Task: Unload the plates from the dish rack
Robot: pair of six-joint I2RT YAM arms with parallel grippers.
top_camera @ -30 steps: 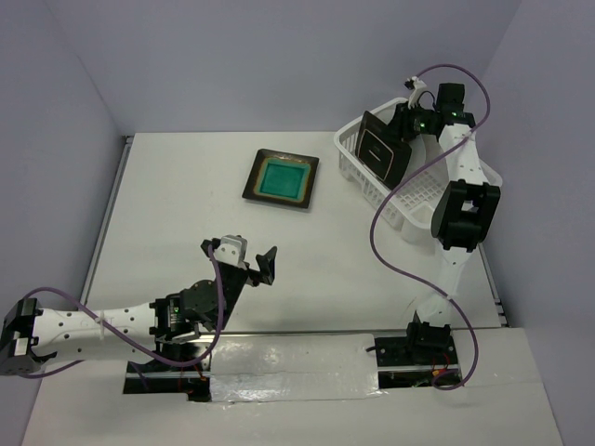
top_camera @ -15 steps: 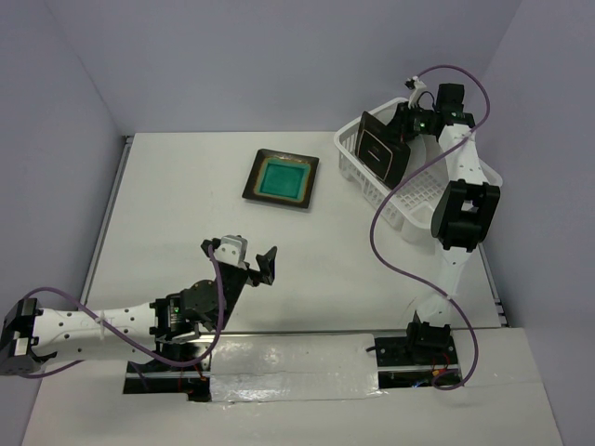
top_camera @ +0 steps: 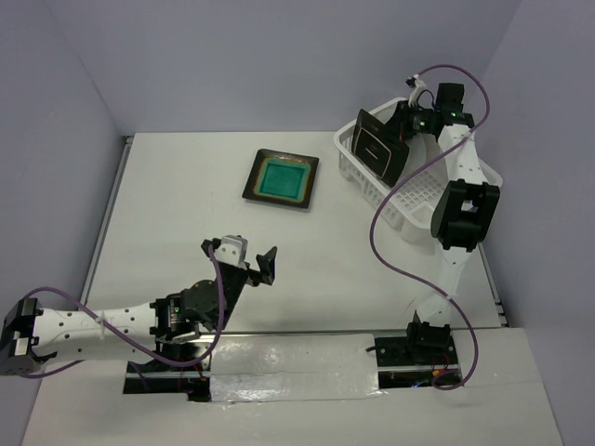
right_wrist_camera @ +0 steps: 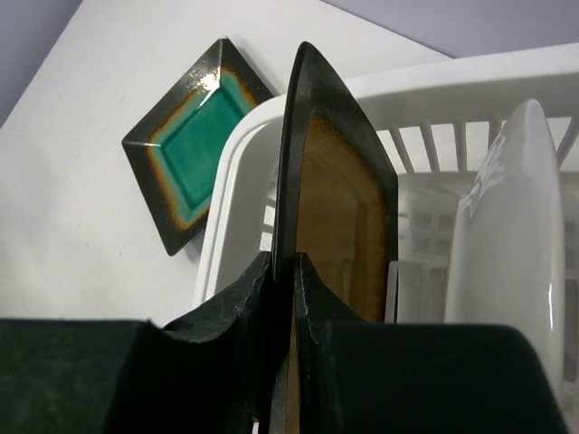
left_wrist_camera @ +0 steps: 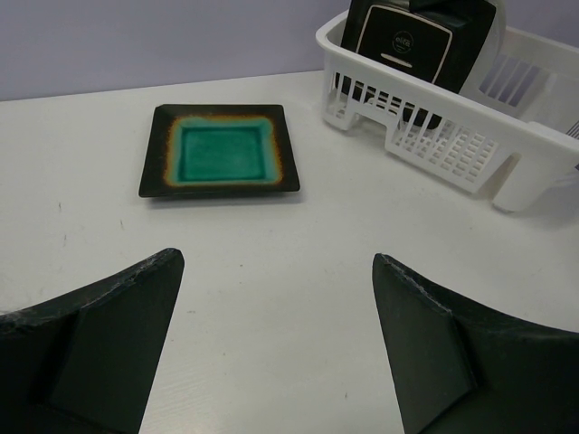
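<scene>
Right wrist: right end effector (right_wrist_camera: 291,264) pinches amber plate (right_wrist_camera: 336,194), left end effector (left_wrist_camera: 278,260) spread.

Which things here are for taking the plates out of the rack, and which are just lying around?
For the job:
teal square plate, out on the table
amber square plate, pinched by the right gripper, upright in the dish rack
white round plate beside it

Just there:
purple cable
shiny strip by the arm bases
left gripper, open, empty
</scene>
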